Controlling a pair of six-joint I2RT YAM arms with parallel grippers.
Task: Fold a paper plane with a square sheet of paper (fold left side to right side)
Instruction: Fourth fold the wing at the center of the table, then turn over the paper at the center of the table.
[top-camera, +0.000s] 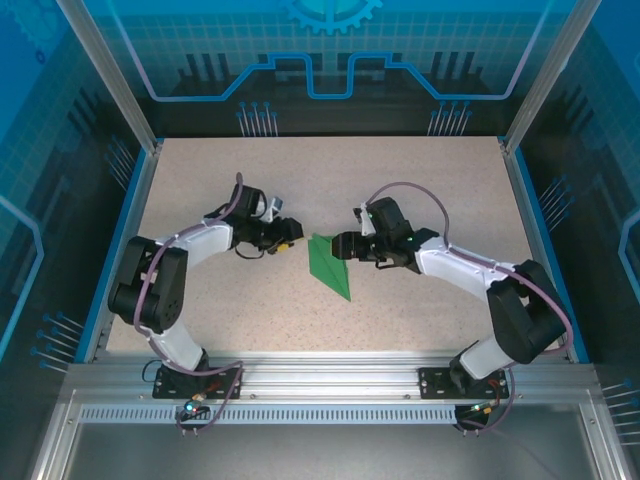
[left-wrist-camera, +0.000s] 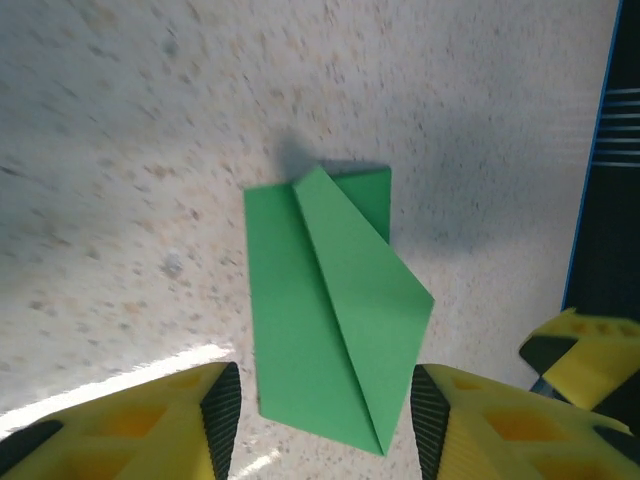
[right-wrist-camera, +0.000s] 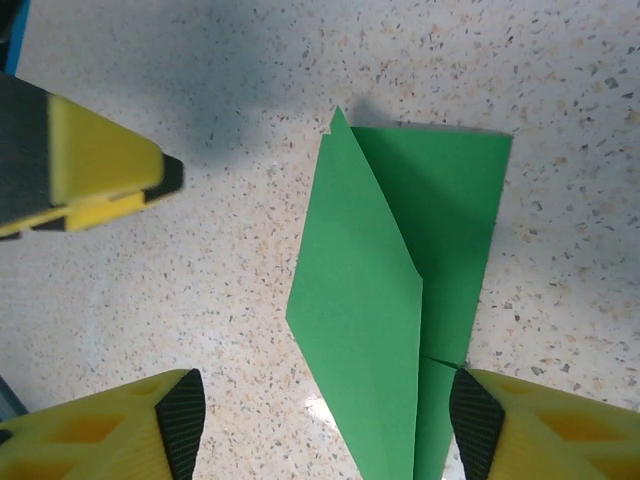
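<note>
Paper (top-camera: 330, 268) btwn L gripper (top-camera: 293, 233), R gripper (top-camera: 338, 246)

Thin green paper for the paper plane (left-wrist-camera: 330, 310): matt, smooth, crisply creased. Speckled stone-look counter (left-wrist-camera: 120, 150): matt, faintly grainy, slight sheen under the light. Matt yellow plastic fingers (left-wrist-camera: 130, 430) on left end effector (left-wrist-camera: 325, 425) and right end effector (right-wrist-camera: 327, 425), with black ribbed rubbery pads (right-wrist-camera: 182, 420). Brushed metal frame rail (top-camera: 320, 385).

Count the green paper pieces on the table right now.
1. The folded green paper lies on the table, between the left gripper and the right gripper, both open. An arm could hide another.
</note>
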